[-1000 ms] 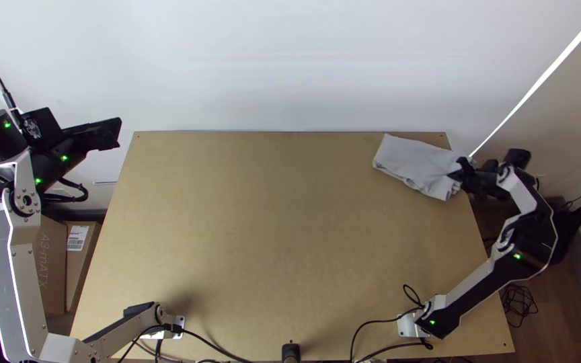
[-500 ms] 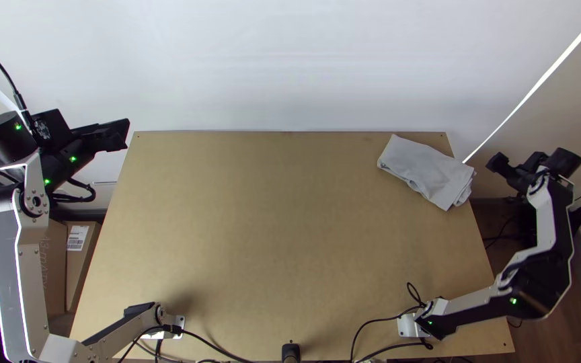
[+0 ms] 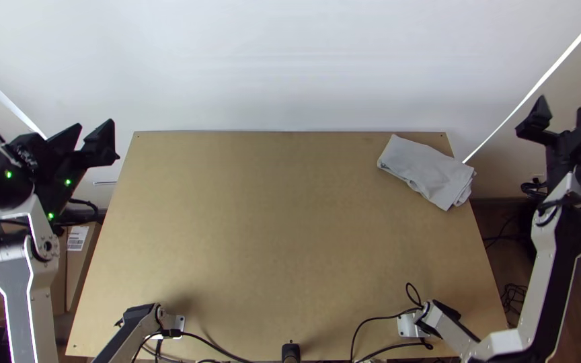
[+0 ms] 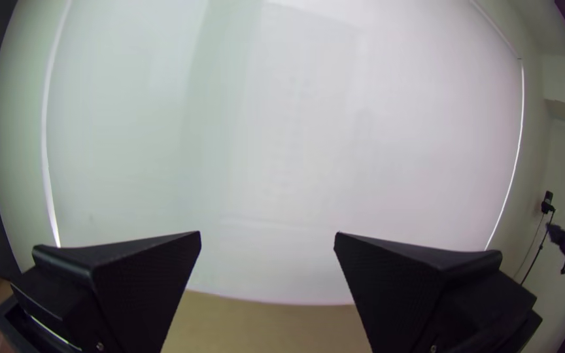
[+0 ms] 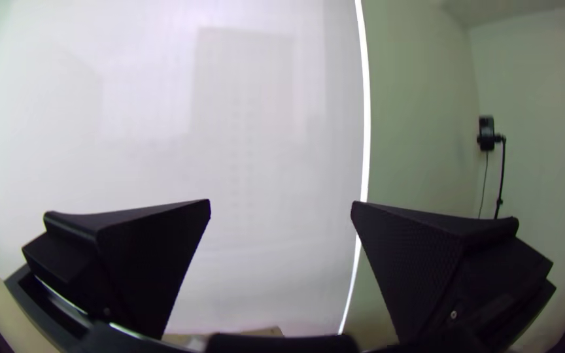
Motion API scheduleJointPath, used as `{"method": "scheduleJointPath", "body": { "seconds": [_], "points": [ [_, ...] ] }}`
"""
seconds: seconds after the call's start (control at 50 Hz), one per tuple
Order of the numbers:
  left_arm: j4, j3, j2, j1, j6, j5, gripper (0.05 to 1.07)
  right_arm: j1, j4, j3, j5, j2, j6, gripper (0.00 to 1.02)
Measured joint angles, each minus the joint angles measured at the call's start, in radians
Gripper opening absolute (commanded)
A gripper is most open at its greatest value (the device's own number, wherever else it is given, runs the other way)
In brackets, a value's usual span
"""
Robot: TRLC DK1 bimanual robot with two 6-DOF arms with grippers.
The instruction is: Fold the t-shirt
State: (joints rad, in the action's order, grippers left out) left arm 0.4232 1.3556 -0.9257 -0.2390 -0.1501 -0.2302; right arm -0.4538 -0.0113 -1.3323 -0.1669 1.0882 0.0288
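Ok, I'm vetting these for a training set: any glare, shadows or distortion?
Top view: a bright strip of light on the right, a soft shadow near the left arm's base; left wrist view: curved wall edge, dark corners; right wrist view: bowed glowing line.

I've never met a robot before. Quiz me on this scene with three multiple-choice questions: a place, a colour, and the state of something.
1. Where on the table does the T-shirt lie?
A) At its centre
B) Near its far right corner
C) Near its far left corner

2. What colour is the T-shirt?
A) Grey
B) Red
C) Green

3. How is the left hand?
A) Shut
B) Gripping the T-shirt
C) Open

Answers:
1 B: the top view shows it bundled there.
2 A: its visible cloth is pale grey.
3 C: its two fingers stand wide apart, with nothing held between them.
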Motion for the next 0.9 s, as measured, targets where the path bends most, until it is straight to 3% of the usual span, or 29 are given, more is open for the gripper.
{"method": "scheduleJointPath", "body": {
  "seconds": [0.3, 0.5, 0.9],
  "points": [
    [-0.259, -0.314, 0.307, 0.0, -0.004, 0.023, 1.03, 0.204, -0.372, 0.106, 0.014, -0.26, 0.023, 0.99],
    [-0.293, -0.513, 0.493, 0.0, -0.025, 0.052, 1.03, 0.388, -0.427, 0.365, 0.039, -0.449, 0.023, 0.99],
    [-0.294, -0.974, 0.901, 0.0, -0.079, 0.066, 1.03, 0.547, -0.515, 0.994, 0.101, -0.912, 0.023, 0.99]
  ]
}}
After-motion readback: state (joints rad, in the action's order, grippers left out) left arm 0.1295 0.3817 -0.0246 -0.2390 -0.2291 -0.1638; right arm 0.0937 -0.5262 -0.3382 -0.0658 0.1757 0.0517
